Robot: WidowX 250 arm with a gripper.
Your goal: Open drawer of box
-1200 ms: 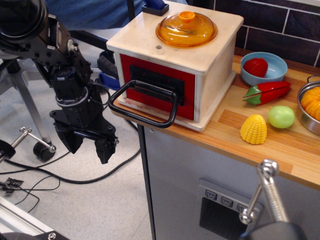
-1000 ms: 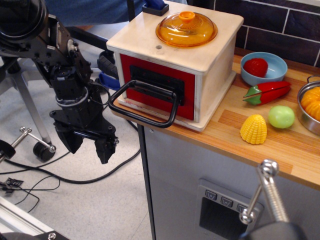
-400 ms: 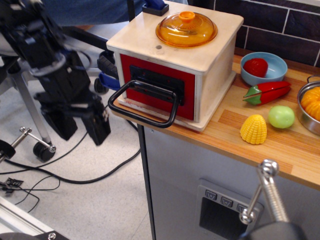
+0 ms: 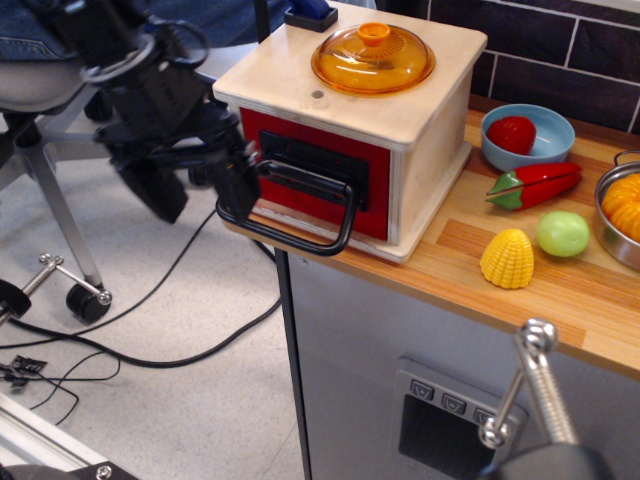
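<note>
The box (image 4: 430, 112) is a pale wooden cube with an orange domed lid (image 4: 372, 58), standing at the counter's left end. Its drawer (image 4: 378, 192) has a red front and looks shut. The drawer's black loop handle (image 4: 300, 218) sticks out past the counter edge. My black gripper (image 4: 200, 190) is open and motion-blurred, just left of the handle at its height. One finger (image 4: 236, 185) overlaps the handle's left end; I cannot tell if they touch. The other finger (image 4: 165, 192) hangs further left. Nothing is held.
On the wooden counter (image 4: 590, 300) lie a blue bowl (image 4: 545, 150) with a red fruit, a red pepper (image 4: 535, 185), a green ball (image 4: 563, 233), yellow corn (image 4: 507, 258) and a metal pot (image 4: 605, 215). A grey cabinet panel (image 4: 440, 410) is below. Cables (image 4: 150, 350) and a chair wheel (image 4: 88, 302) are on the floor.
My gripper has risen from low beside the cabinet and moved right, up to the handle's left end. The box and drawer have not moved.
</note>
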